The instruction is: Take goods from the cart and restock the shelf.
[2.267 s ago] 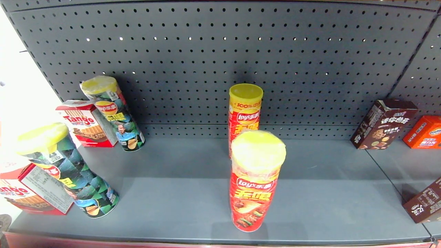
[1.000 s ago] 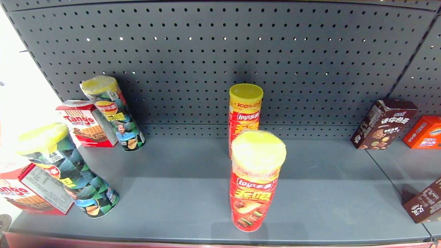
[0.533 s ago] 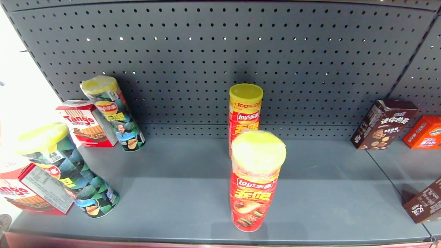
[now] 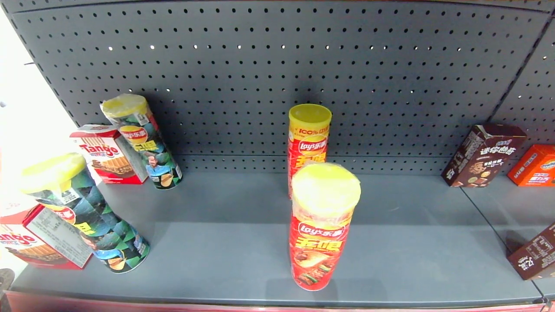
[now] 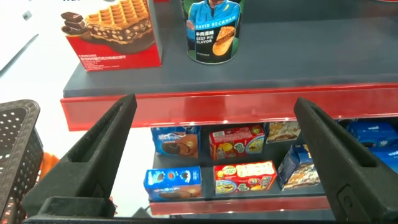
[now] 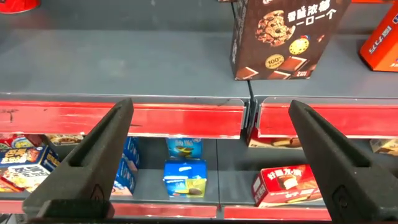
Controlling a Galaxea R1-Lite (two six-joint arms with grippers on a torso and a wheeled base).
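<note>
On the grey shelf (image 4: pixel 225 242), two red chip cans with yellow lids stand upright in a line, one at the front (image 4: pixel 323 225) and one at the back (image 4: pixel 308 138). My left gripper (image 5: pixel 214 102) hangs open and empty below and in front of the shelf's red front edge (image 5: pixel 249 102), facing a green can (image 5: pixel 214 31) and a waffle box (image 5: pixel 112 34). My right gripper (image 6: pixel 210 104) is also open and empty, in front of the red edge and below a brown cookie box (image 6: pixel 283 37).
Two green cans (image 4: pixel 86 216) (image 4: pixel 141 141) and two red-white boxes (image 4: pixel 106 156) (image 4: pixel 39 242) stand at the shelf's left. Brown boxes (image 4: pixel 483 156) (image 4: pixel 535 255) and an orange box (image 4: pixel 533 167) are at the right. A black mesh basket (image 5: pixel 15 155) is beside my left gripper. Lower shelves hold several small boxes.
The whole head picture has shifted up by a few pixels, so the camera moved slightly. Nothing on the shelf has moved.
</note>
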